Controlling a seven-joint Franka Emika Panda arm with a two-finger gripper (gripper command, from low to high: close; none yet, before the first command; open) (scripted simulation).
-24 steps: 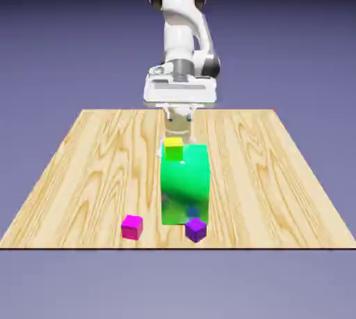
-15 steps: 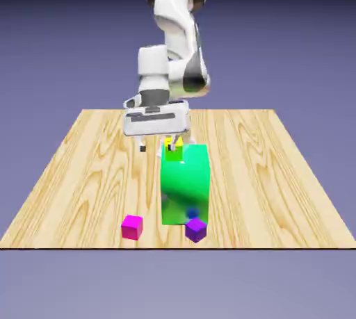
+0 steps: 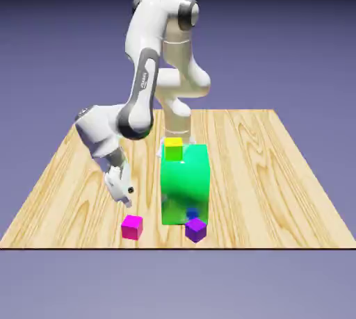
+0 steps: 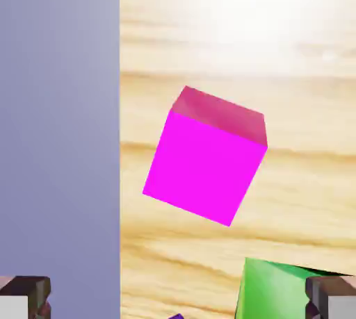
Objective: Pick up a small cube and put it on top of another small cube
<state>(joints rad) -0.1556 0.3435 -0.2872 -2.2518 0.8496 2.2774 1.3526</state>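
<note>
On wood tabletop (image 3: 257, 178), near edge | magenta cube (image 3: 131, 228) | backdrop (image 3: 292, 46) blue-violet

You have the small magenta-pink cube (image 3: 131, 228) flat on the bench near its front edge, rotated off square to that edge, ungripped; you have the small yellow cube (image 3: 173, 149) beyond it, to the exterior view's right, seen upright
</note>
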